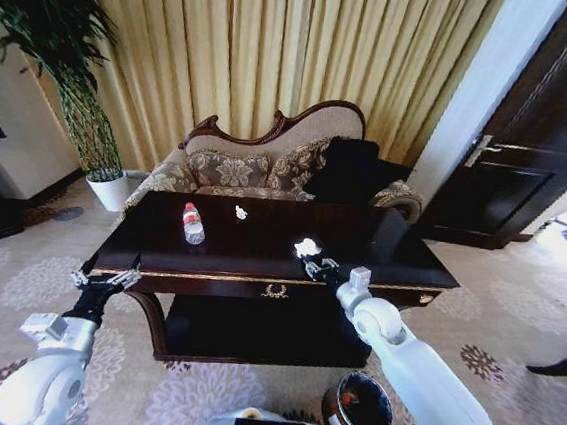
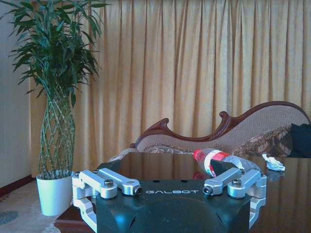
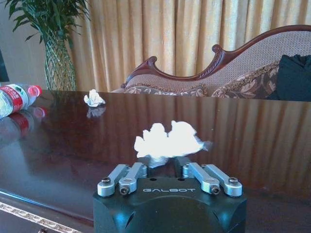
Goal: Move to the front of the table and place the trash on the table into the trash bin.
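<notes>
The dark glossy table (image 1: 260,245) stands just ahead of me. Over its front right part, my right gripper (image 1: 314,265) is closing on a crumpled white paper (image 1: 307,246); in the right wrist view the paper (image 3: 167,140) sits between the fingers. On the table's left lie a clear bottle (image 1: 193,223) with a red cap and label and a small white scrap (image 1: 240,211). My left gripper (image 1: 106,280) hangs open at the table's front left corner, facing the bottle (image 2: 221,162). The brown trash bin (image 1: 358,407) stands on the carpet below my right arm.
A carved sofa (image 1: 268,166) with cushions stands behind the table, before gold curtains. A tall plant in a white pot (image 1: 111,192) is at the back left. A dark door (image 1: 531,146) is on the right. Patterned carpet surrounds the table.
</notes>
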